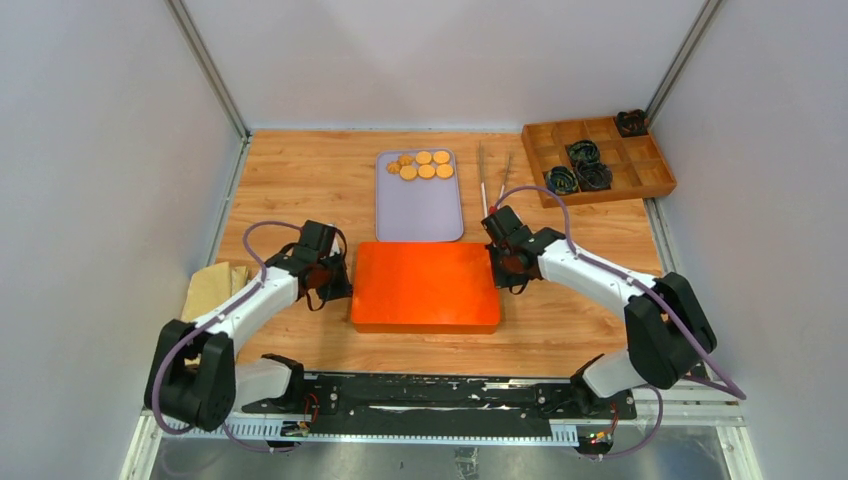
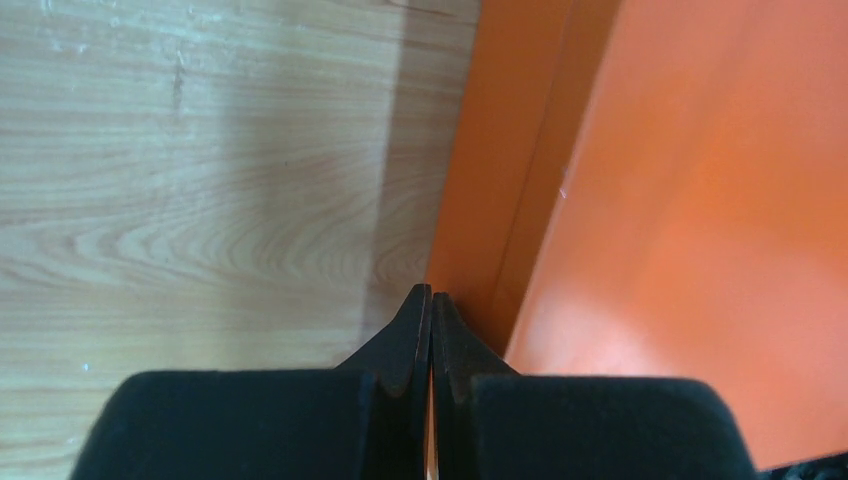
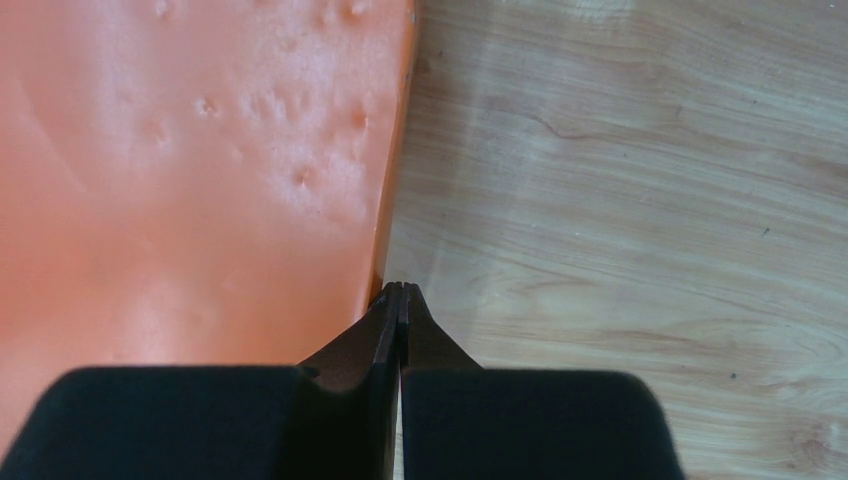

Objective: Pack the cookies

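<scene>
Several small golden-orange cookies (image 1: 424,164) lie at the far end of a grey tray (image 1: 419,205). A flat orange box (image 1: 426,285) with its lid on lies in the middle of the table. My left gripper (image 1: 343,276) is shut and empty, its tips (image 2: 431,295) at the box's left side wall (image 2: 490,200). My right gripper (image 1: 496,262) is shut and empty, its tips (image 3: 401,289) at the box's right edge (image 3: 385,230).
A wooden compartment tray (image 1: 598,158) with dark paper liners (image 1: 584,165) stands at the back right. Tongs (image 1: 494,176) lie between the two trays. A tan cloth (image 1: 212,287) lies at the left. Grey walls enclose the table.
</scene>
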{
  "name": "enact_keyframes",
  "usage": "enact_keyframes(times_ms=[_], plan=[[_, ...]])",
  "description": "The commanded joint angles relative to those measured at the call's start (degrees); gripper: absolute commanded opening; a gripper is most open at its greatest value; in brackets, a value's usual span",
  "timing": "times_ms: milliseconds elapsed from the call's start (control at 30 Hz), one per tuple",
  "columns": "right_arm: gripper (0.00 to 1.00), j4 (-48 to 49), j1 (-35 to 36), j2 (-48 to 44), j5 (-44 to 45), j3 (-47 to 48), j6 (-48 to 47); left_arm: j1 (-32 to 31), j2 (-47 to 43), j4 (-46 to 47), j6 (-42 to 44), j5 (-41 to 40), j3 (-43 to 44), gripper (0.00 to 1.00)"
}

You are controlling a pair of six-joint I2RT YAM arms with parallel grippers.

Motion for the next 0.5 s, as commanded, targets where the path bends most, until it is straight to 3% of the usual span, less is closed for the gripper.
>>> enact_keyframes(times_ms=[0,467], plan=[[0.00,2.8,-0.6,1.5,-4.2,0.0,0.9,-1.2,5.1,6.2,-1.3,1.2,1.6,0.00],[0.00,2.7,-0.9,8.8,-5.4,9.7,-1.3,-3.2,10.4,6.3,-0.9,1.9,8.9,0.00]])
